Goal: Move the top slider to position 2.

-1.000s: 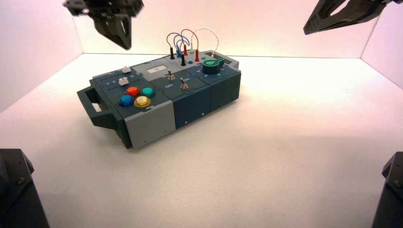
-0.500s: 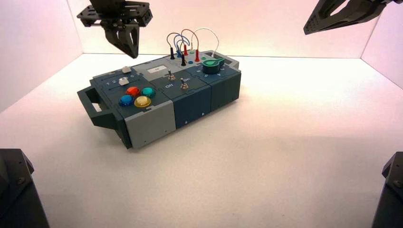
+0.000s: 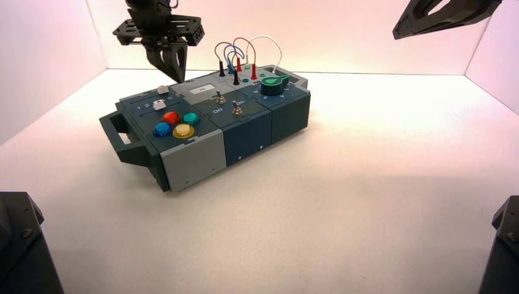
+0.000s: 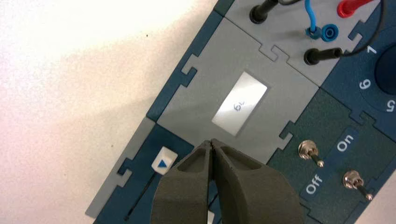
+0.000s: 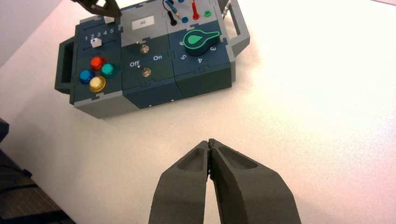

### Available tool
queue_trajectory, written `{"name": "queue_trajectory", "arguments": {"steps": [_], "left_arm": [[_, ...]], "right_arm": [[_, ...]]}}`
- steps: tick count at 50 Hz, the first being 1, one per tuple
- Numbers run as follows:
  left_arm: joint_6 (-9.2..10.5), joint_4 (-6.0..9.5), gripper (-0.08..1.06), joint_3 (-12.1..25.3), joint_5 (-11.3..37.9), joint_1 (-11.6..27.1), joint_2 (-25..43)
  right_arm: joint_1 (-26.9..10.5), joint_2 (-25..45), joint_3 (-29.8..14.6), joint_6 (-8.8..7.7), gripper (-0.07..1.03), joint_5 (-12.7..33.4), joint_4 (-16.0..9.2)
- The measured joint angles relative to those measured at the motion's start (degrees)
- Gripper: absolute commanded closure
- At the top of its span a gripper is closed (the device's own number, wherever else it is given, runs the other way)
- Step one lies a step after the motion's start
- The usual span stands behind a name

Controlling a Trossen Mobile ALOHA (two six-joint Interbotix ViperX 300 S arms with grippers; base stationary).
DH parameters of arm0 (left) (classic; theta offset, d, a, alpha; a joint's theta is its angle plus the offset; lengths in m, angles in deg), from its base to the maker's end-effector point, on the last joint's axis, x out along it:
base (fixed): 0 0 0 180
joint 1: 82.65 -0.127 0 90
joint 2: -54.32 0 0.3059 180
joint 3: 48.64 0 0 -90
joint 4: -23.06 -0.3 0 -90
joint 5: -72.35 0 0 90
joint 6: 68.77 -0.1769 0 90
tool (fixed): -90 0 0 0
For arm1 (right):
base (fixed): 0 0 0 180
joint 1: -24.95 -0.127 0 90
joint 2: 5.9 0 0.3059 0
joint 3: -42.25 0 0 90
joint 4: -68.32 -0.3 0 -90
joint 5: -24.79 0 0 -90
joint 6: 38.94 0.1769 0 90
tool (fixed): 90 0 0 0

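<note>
The top slider [image 3: 162,89] is a small white knob with a blue triangle [image 4: 164,161], sitting at the end of its dark track nearest the grey display panel. My left gripper [image 3: 177,75] hangs shut above the box's back left part. Its closed tips [image 4: 211,142] are over the seam between the grey panel and the slider panel, beside the knob and apart from it. The numeral 2 [image 5: 92,36] is in the white row between the two tracks. The twin white knob [image 3: 159,105] lies nearer the coloured buttons [image 3: 174,124]. My right gripper [image 5: 210,142] is shut and parked high at the right [image 3: 431,18].
Two toggle switches [image 4: 310,153] stand by the On and Off lettering. A green knob [image 3: 273,84] and looping wires [image 3: 242,52] fill the box's back right. A dark handle [image 3: 119,138] juts from the box's left end. White walls close the back and sides.
My left gripper has come rightwards and down from the upper left towards the box's back left part. The right arm and the slider knobs have not moved.
</note>
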Motion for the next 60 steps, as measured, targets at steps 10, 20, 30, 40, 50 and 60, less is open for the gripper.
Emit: {"name": "queue_trajectory", "arguments": {"steps": [10, 20, 30, 40, 50, 60], "left_arm": [[0.00, 0.00, 1.01, 0.9, 0.0, -0.6, 0.4], [0.00, -0.09, 1.01, 0.9, 0.6, -1.5, 0.5], [0.09, -0.26, 1.01, -0.3, 1.1, -1.5, 0.5], [0.00, -0.88, 1.01, -1.4, 1.1, -1.5, 0.4], [0.09, -0.97, 1.01, -1.5, 1.1, -1.6, 0.4], [0.00, -1.14, 1.01, -1.5, 1.0, -2.2, 0.4]], "right_arm": [[0.0, -0.1, 0.0, 0.00, 0.98, 0.0, 0.0], [0.0, -0.1, 0.0, 0.00, 0.98, 0.0, 0.1], [0.0, 0.0, 0.0, 0.00, 0.98, 0.0, 0.1], [0.0, -0.1, 0.0, 0.00, 0.98, 0.1, 0.1], [0.0, -0.1, 0.0, 0.00, 0.98, 0.0, 0.0], [0.0, -0.1, 0.0, 0.00, 0.98, 0.0, 0.0]]}}
